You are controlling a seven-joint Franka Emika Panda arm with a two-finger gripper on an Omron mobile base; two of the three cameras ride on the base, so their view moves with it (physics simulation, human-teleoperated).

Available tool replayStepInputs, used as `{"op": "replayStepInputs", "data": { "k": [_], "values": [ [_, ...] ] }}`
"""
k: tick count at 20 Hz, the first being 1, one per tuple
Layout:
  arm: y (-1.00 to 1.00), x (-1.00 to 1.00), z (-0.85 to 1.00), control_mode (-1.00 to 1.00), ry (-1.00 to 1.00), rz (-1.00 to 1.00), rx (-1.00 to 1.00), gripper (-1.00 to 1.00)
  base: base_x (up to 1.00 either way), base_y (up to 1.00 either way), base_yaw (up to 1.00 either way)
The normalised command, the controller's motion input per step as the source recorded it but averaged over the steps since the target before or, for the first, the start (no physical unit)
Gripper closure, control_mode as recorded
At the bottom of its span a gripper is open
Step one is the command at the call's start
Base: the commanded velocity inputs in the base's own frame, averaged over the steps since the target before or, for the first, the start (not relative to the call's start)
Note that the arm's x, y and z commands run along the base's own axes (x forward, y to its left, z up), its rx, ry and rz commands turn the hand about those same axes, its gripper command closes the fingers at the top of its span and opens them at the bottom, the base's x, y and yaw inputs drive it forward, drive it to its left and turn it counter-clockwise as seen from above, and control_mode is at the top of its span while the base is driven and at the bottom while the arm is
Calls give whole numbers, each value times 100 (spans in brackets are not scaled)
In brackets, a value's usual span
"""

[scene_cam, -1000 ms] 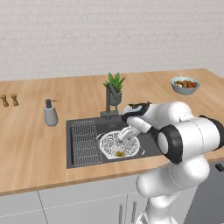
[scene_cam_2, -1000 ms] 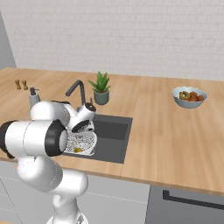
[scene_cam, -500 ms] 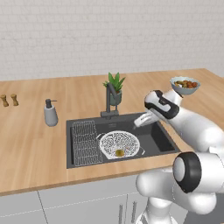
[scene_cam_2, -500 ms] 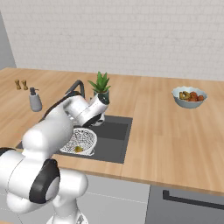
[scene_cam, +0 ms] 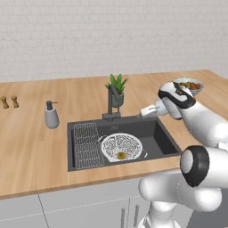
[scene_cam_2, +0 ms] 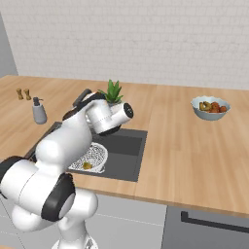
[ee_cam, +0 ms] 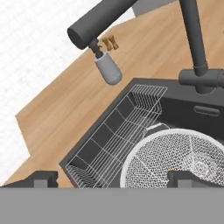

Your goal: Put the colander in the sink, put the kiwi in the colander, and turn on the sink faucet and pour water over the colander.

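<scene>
The white mesh colander [scene_cam: 121,146] [scene_cam_2: 95,156] [ee_cam: 175,153] stands in the dark grey sink [scene_cam: 160,138] [scene_cam_2: 127,145] [ee_cam: 175,105], beside the wire rack [scene_cam: 87,144] [ee_cam: 116,135]. Inside it near the front rim lies the small yellowish-brown kiwi [scene_cam: 120,155] [scene_cam_2: 87,166]. The slim dark faucet [scene_cam: 112,100] [scene_cam_2: 82,97] [ee_cam: 192,39] rises at the sink's back edge, its spout angled over the basin. My gripper [scene_cam: 144,112] [ee_cam: 114,179] hovers open and empty above the sink's back right, just right of the faucet and pointing toward it. Water is out of view.
A grey soap dispenser [scene_cam: 51,115] [scene_cam_2: 39,111] [ee_cam: 107,68] stands left of the sink, with two small brown shakers [scene_cam: 9,101] [scene_cam_2: 23,93] beyond it. A potted plant [scene_cam: 117,89] [scene_cam_2: 113,91] is behind the faucet. The grey fruit bowl [scene_cam: 189,84] [scene_cam_2: 210,107] sits far right.
My hand has risen out of the sink, away from the colander, and swung up to the right of the faucet. The colander and kiwi stay in place.
</scene>
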Motion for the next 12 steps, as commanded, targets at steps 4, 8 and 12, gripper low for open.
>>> {"op": "replayStepInputs", "data": {
  "k": [4,8,12],
  "values": [
    [3,45,0,-100,-7,0,10,-100,0,0,0],
    [17,22,0,-100,-12,0,9,-100,0,0,0],
    [12,21,0,-100,-7,0,5,-100,0,0,0]
  ]
}}
